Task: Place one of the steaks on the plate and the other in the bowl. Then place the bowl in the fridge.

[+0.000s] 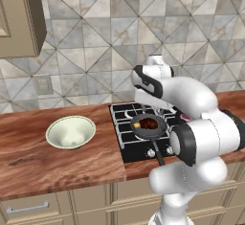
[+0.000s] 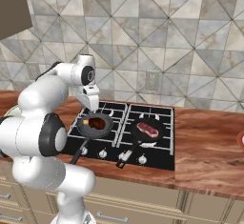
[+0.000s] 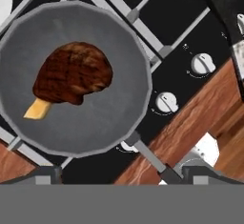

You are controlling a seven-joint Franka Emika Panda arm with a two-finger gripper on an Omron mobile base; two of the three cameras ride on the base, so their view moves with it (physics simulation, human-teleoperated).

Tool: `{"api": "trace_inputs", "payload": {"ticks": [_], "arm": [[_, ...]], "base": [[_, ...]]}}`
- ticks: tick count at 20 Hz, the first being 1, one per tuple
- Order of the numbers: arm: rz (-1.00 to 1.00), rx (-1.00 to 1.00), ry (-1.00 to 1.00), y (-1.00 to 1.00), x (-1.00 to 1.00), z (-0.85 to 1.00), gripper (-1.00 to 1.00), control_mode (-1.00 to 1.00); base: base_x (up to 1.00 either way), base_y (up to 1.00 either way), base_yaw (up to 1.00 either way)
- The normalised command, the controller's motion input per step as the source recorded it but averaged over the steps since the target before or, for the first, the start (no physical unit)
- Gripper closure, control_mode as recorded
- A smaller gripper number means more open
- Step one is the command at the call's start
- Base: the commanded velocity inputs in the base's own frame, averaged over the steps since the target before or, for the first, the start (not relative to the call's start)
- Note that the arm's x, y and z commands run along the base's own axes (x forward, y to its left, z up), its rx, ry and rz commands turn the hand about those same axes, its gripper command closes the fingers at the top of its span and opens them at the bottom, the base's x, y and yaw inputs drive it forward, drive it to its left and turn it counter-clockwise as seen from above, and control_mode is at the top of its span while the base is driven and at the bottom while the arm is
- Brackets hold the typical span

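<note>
One steak (image 3: 74,77), dark brown with a tan end, lies in a grey frying pan (image 3: 119,118) on the stove's front left burner. My gripper (image 3: 125,174) hangs straight above this pan, open, with nothing between its fingers (image 3: 47,175). The right base view shows the gripper (image 2: 93,109) just over the same steak (image 2: 97,122). A second, pinker steak (image 2: 147,131) rests in a black pan (image 2: 139,133) on the front right burner. The cream-green bowl (image 1: 71,132) stands empty on the wooden counter left of the stove. A red sliver (image 2: 241,139) at the far right may be the plate. The fridge is out of view.
The black stove (image 2: 157,151) has white knobs (image 3: 165,102) along its front, and both pan handles (image 2: 78,154) stick out toward me. A tiled wall rises behind the counter. A wall cabinet (image 1: 16,18) hangs at upper left, with drawers (image 1: 28,208) below the counter.
</note>
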Motion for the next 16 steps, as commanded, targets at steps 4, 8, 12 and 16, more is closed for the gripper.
{"api": "trace_inputs", "payload": {"ticks": [4, 8, 12, 16], "arm": [[-0.03, 0.00, -0.03, 0.00, 0.39, -0.35, -1.00, -1.00], [-0.07, 0.00, -0.02, 0.00, 0.30, -0.32, -1.00, -1.00], [-0.08, -0.03, -0.03, 0.03, 0.32, -0.34, -1.00, -1.00], [-0.08, -0.02, -0.02, 0.00, 0.24, -0.25, -1.00, -1.00]], "base": [[0.00, 0.00, 0.00], [0.00, 0.00, 0.00], [0.00, 0.00, 0.00], [0.00, 0.00, 0.00]]}}
